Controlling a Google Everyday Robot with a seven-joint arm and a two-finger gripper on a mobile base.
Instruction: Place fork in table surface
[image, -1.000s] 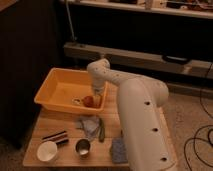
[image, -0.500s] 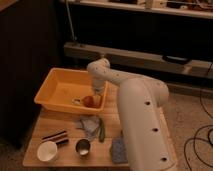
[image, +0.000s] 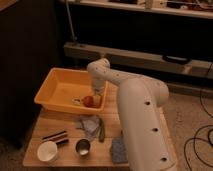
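Observation:
My white arm reaches down from the right into the yellow bin, which stands on the far left part of the light wooden table surface. My gripper is low inside the bin at its front right corner, right by an orange-red object. A small pale slender piece, which looks like the fork, lies on the bin floor just left of the gripper. I cannot tell whether the gripper touches it.
On the table in front of the bin lie dark red-tipped sticks, a white cup, a metal cup, a grey cloth, a green item and a blue-grey pad. My arm covers the table's right side.

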